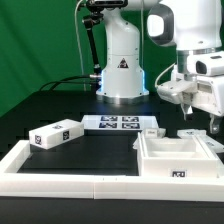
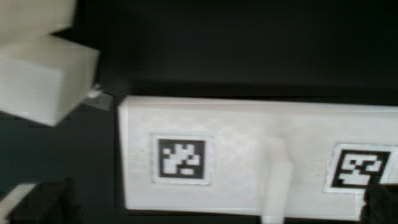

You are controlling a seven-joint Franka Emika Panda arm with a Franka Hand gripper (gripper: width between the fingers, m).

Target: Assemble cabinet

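Since two dark fingers sit at the rim of the wrist view and only bare white panel shows in the middle, the jaws stand open and hold nothing. They hang in the air just beyond the cabinet's far corner on the exterior view's right, clear of it.

Straight beneath the jaws the wrist view shows one white panel (image 2: pixel 231 125) bearing two tags. One plain block (image 2: pixel 45 70) lies just beside that panel's corner; whether the two touch I cannot tell.

The cabinet is a single open white box standing on the black table (image 1: pixel 100 148), with one tag on its near wall. Just behind the cabinet lies one small white part (image 1: pixel 196 133).

On the exterior view's left of the cabinet, near its far corner, lies the one marker board (image 1: pixel 120 123), its tags too small to count surely. Farther that way, well apart from the cabinet, lies one tagged block (image 1: pixel 55 135) with three tags showing.

One low rail (image 1: pixel 60 180) runs along the table's near edge, from the cabinet toward the exterior view's left. Well behind the cabinet stands the arm's one white base (image 1: pixel 122 65).
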